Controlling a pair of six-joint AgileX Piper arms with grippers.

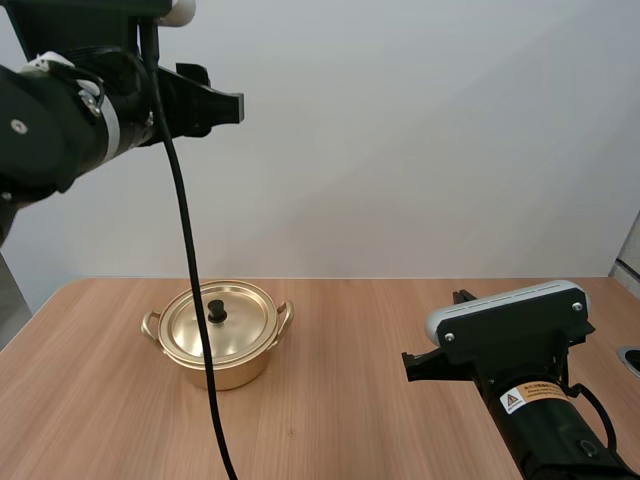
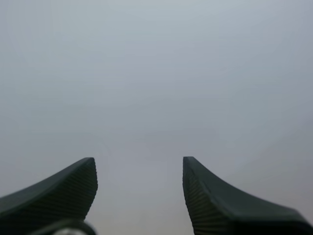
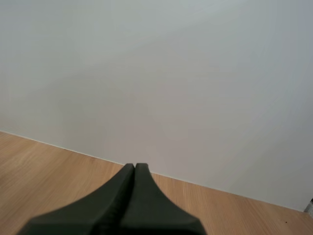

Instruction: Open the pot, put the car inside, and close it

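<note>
Wall [image 1: 420, 150]: plain and pale, behind the far edge of the table.
Table [image 1: 340, 330]: light wood, spanning the scene from left to right.
Left arm [image 1: 60, 120]: raised high at the far left, well above the table.
Right arm [image 1: 530, 400]: low over the near right of the table.
Pot [image 1: 222, 362]: gold metal, standing upright on the table left of centre, with an ear handle [image 1: 151, 323] on each side.
Lid [image 1: 235, 325]: gold, seated flat on the pot and closing it.
Left gripper [image 2: 139, 166]: fingers spread wide with ribbed inner faces turned to each other, gripping nothing, facing the wall, high above the pot.
Right gripper [image 3: 135, 171]: fingers pressed together as one dark wedge, gripping nothing, well apart from the pot with bare wood between them.
Knob [image 1: 216, 311]: black, upright at the lid's centre.
</note>
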